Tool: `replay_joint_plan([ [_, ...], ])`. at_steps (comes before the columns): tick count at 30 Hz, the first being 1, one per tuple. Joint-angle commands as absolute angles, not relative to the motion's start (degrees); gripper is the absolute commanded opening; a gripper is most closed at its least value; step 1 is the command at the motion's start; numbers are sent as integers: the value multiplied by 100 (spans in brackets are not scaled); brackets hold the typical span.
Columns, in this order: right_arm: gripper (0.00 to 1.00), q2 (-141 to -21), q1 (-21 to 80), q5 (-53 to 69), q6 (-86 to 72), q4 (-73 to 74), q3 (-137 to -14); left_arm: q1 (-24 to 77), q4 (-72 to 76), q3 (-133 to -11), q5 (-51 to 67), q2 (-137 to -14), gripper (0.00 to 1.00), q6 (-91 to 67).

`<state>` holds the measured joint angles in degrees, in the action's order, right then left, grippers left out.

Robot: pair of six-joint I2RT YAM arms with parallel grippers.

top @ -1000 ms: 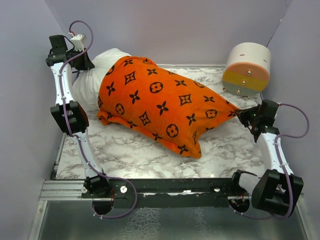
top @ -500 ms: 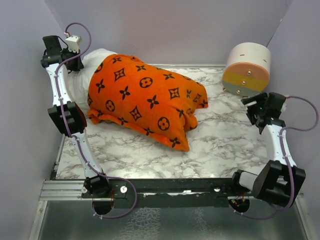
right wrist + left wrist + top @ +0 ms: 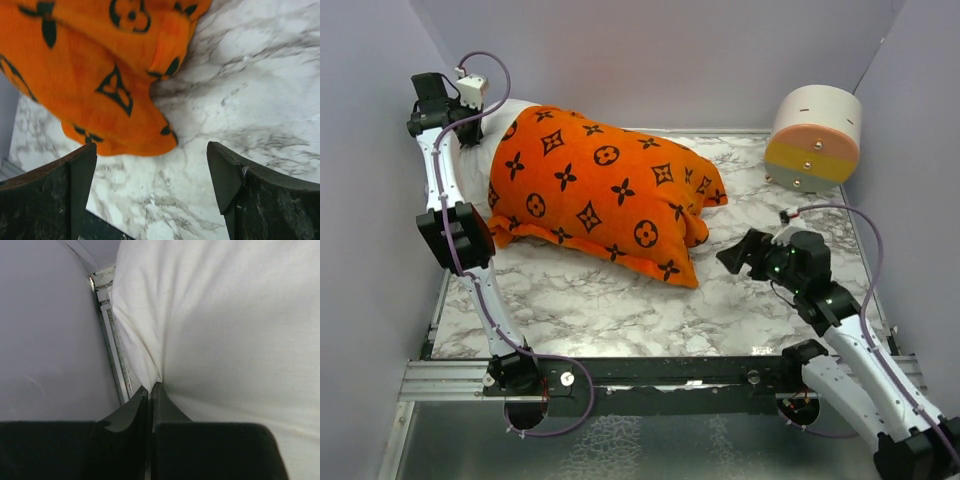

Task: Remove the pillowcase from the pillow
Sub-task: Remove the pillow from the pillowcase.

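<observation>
The white pillow (image 3: 472, 180) lies at the table's far left, mostly inside the orange pillowcase (image 3: 600, 190) with a black pattern. Only its left end shows bare. My left gripper (image 3: 468, 132) is up at that end, shut on a pinch of the pillow's white fabric (image 3: 225, 330), with the left fingertips (image 3: 151, 386) pressed together on a fold. My right gripper (image 3: 730, 258) hovers well above the marble, open, just right of the pillowcase's near right corner (image 3: 150, 140). Nothing is between the right fingers (image 3: 227, 175).
A white, orange and yellow cylinder (image 3: 813, 135) stands at the back right corner. Grey walls close in the left, back and right sides. A metal rail (image 3: 650, 370) runs along the near edge. Bare marble table (image 3: 620, 300) lies in front of the pillow.
My right gripper opened, let go of the pillowcase's right corner, and swung in toward the near middle. The pillowcase slumped back left. The left gripper stayed shut on the pillow.
</observation>
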<state>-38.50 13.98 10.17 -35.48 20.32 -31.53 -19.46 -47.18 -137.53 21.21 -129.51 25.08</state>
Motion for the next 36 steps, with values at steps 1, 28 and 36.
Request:
replay_joint_plan([
  [1,91,-4386,2627,633,-3133,2036,-3122,-1749,-4615,-13859,2008,-12583,0,2554],
  [28,44,-8624,5668,-3155,-3036,2593,-5265,-1731,-4760,-14189,1777,-12551,0,2914],
  [36,1,-7679,5662,-3940,-4053,2898,-4780,-1737,-4646,-14289,1647,-12543,0,3016],
])
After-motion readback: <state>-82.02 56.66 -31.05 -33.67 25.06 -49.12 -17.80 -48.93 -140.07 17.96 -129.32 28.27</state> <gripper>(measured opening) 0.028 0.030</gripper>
